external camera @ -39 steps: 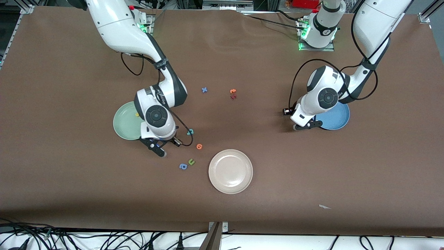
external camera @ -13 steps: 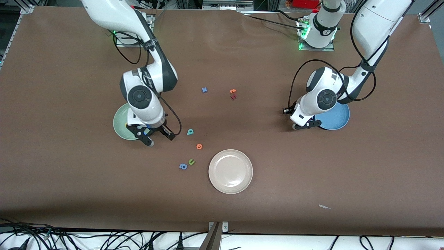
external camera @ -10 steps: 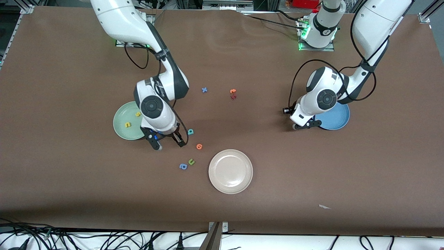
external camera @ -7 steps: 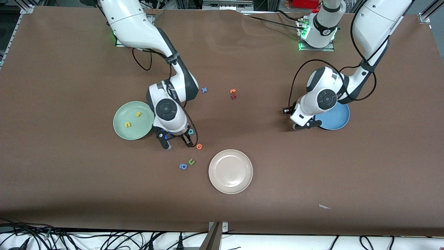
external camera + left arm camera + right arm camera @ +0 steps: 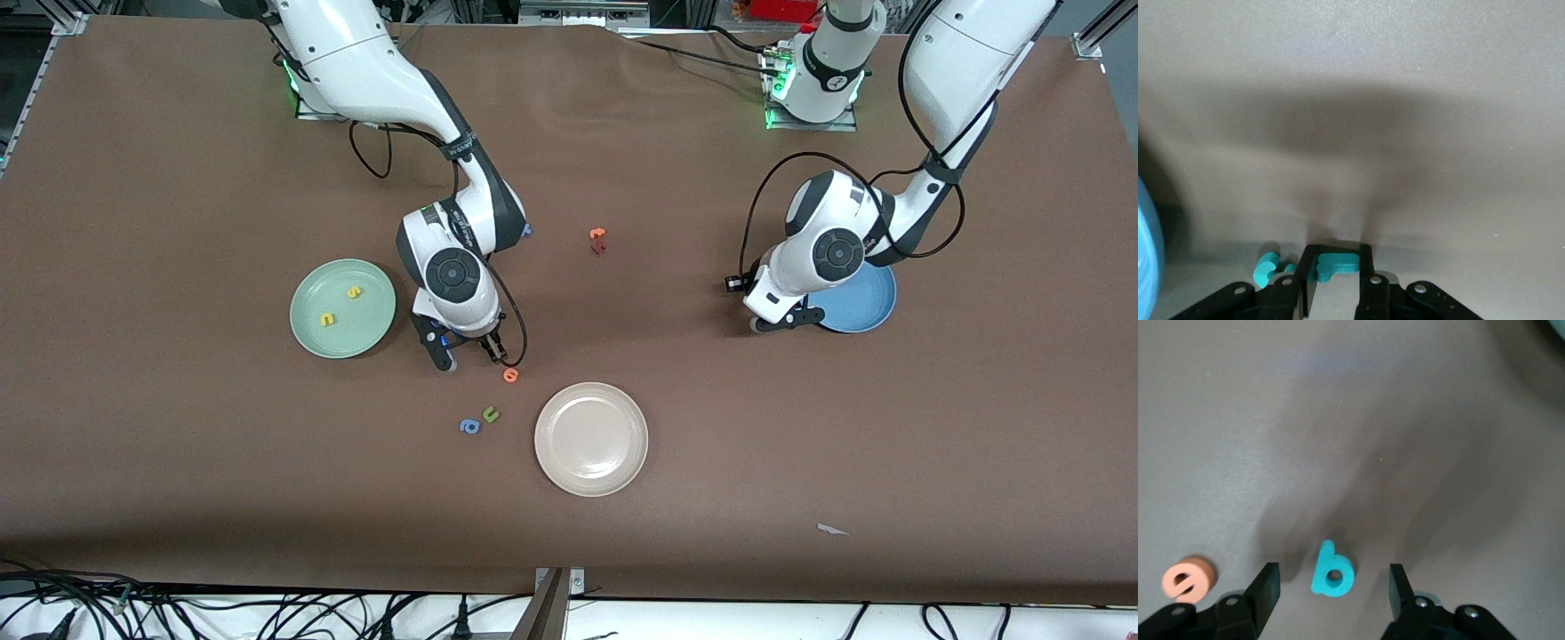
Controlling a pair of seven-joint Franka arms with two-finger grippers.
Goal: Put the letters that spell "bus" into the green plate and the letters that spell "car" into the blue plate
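Observation:
The green plate [image 5: 313, 333] holds a yellow "s" [image 5: 354, 291] and a yellow "u" [image 5: 328, 319]. Beside that plate, toward the left arm's end, my right gripper [image 5: 468, 354] hangs low and open. In the right wrist view the teal "b" [image 5: 1333, 572] lies flat between its fingers [image 5: 1267, 585], touching neither; the front view hides it. My left gripper [image 5: 782, 322] sits at the rim of the blue plate [image 5: 864, 307], shut on the thin teal "r" [image 5: 1341, 265]. A teal "c" [image 5: 1267, 268] lies on the table just outside one finger.
An orange letter [image 5: 510, 375] lies close to the right gripper, nearer the front camera. An olive "u" [image 5: 490, 414] and a blue letter [image 5: 468, 427] lie nearer still, beside the cream plate [image 5: 591, 438]. Orange and dark red letters [image 5: 597, 241] sit mid-table.
The right arm swung from over the green plate toward the left arm's end and now straddles the teal "b", its fingers narrowing. The left arm stayed put; its fingers closed on the "r".

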